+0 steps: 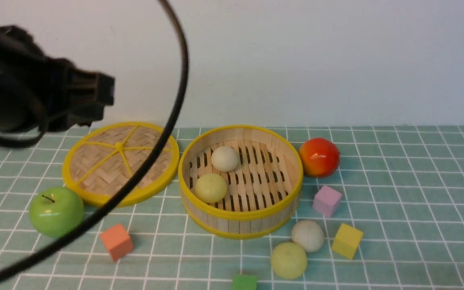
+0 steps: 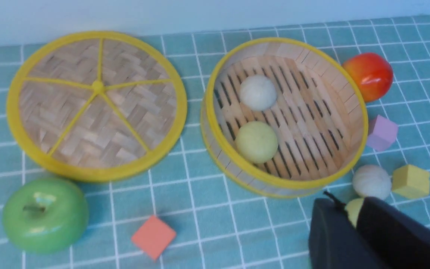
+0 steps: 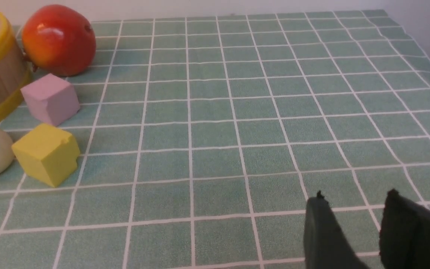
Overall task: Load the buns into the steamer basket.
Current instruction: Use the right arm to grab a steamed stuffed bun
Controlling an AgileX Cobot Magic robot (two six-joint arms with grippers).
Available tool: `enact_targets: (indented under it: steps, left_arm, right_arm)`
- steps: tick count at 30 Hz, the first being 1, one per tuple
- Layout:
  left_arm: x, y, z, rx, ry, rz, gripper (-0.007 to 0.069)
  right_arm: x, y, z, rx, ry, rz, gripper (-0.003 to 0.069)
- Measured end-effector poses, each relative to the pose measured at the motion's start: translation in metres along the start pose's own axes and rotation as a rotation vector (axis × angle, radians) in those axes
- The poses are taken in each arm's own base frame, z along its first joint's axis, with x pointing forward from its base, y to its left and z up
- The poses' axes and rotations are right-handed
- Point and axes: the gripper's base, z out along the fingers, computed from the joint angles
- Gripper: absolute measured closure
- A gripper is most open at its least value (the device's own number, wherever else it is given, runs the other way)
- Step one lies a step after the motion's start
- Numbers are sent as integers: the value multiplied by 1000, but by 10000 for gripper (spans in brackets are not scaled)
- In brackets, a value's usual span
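- Bamboo steamer basket [image 1: 241, 219] stands mid-table on the green checked cloth [image 1: 397, 181]; two of the buns lie on its slatted floor, an off-white bun [image 1: 225, 158] toward the back and a yellow-green bun [image 1: 210, 187] nearer the front wall, close together
- two more buns rest on the cloth outside, on the robot's side of the basket toward the right; an off-white one [image 1: 307, 235] and a yellow-green one [image 1: 288, 260], touching or nearly so, with a yellow cube [image 1: 347, 240] just beside them
- woven lid [image 1: 119, 161] lies flat just left of the basket
- left gripper [image 2: 345, 202] hangs raised at the left; fingers drawn almost together, gripping nothing
- right gripper [image 3: 355, 194] hovers over the cloth, well right of the basket; fingers spread, nothing between them
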Motion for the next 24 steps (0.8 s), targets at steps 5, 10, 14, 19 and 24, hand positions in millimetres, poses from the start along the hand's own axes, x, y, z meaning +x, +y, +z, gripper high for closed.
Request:
enact_targets:
  steps: [5, 10, 14, 19, 24]
  left_arm:
    - [38, 17, -12, -31, 3, -30, 638]
    - [65, 27, -18, -43, 17, -41, 638]
    - [72, 30, -23, -39, 6, -53, 638]
    - [74, 32, -40, -16, -56, -61, 638]
    - [86, 38, -68, 18, -122, -145, 638]
  right_arm:
    - [0, 0, 0, 0, 0, 0, 419]
    - [0, 0, 0, 0, 0, -1, 419]
    - [0, 0, 0, 0, 0, -1, 419]
    - [0, 0, 0, 0, 0, 0, 419]
    - [0, 0, 0, 0, 0, 0, 419]
